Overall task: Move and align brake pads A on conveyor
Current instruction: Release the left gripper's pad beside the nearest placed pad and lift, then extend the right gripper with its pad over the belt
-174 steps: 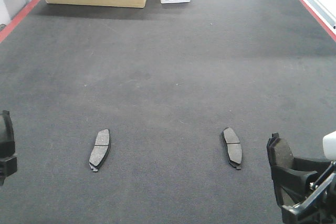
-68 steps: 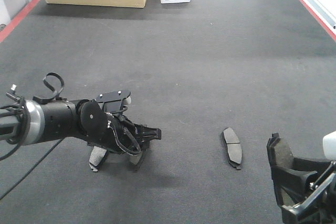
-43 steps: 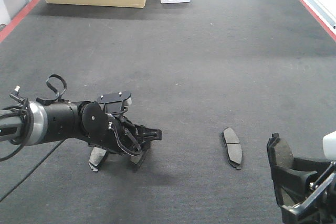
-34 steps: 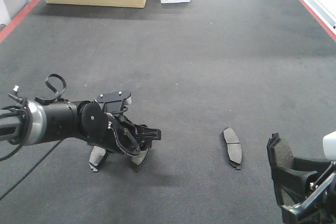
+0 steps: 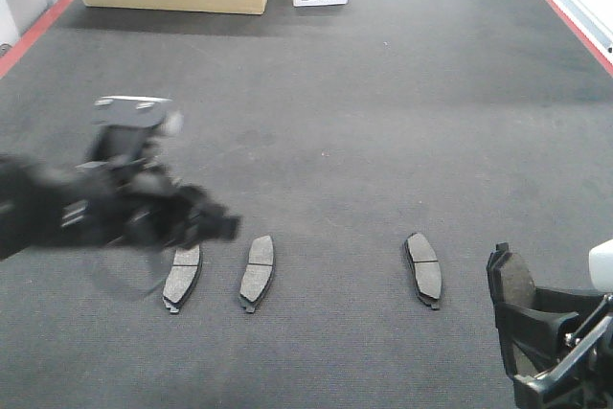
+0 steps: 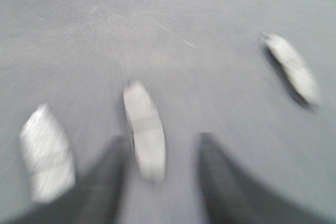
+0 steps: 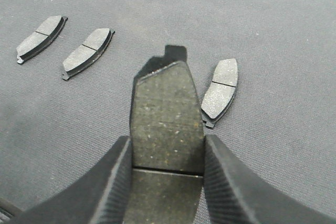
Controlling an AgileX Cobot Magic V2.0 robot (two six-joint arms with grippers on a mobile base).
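A second brake pad (image 5: 257,272) now lies on the conveyor (image 5: 383,122), just beside the first (image 5: 182,275). The left end effector (image 5: 206,227) has moved away, spread and empty. The right end effector (image 7: 167,153) clamps another pad (image 7: 167,116).

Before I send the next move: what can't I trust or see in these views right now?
- Left tool: motion-blurred in the front view; jaw state unreadable.
- Left wrist view: smeared; pad grooves and edges unclear.
- Right tool: cut by the frame edge.
- Held pad: lower end hidden between the fingers.
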